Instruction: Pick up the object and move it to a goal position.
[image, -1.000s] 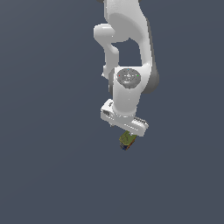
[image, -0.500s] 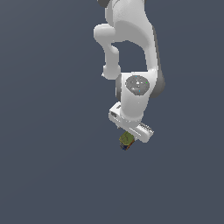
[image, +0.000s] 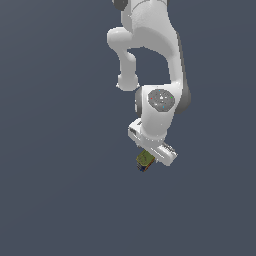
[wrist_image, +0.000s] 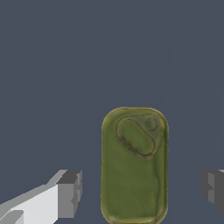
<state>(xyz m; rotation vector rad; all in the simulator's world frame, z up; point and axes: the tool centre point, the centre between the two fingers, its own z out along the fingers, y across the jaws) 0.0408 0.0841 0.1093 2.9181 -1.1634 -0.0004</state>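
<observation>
The object is a small tin can (image: 144, 160) with an olive-green top and a blue side, lying on the dark grey floor. In the wrist view its rounded-rectangular top (wrist_image: 134, 166) with a pull tab lies between my two fingers. My gripper (image: 150, 156) is right over the can and open. In the wrist view the gripper (wrist_image: 142, 190) has one finger (wrist_image: 70, 192) on each side of the can, with a clear gap between each finger and the can. The white hand hides part of the can in the exterior view.
The white arm (image: 150, 45) reaches down from the top of the exterior view. The plain dark grey floor (image: 55, 150) surrounds the can. No other object or goal marker shows.
The hand has come down and shifted slightly toward the exterior view's right, closer over the can. The can has stayed in place.
</observation>
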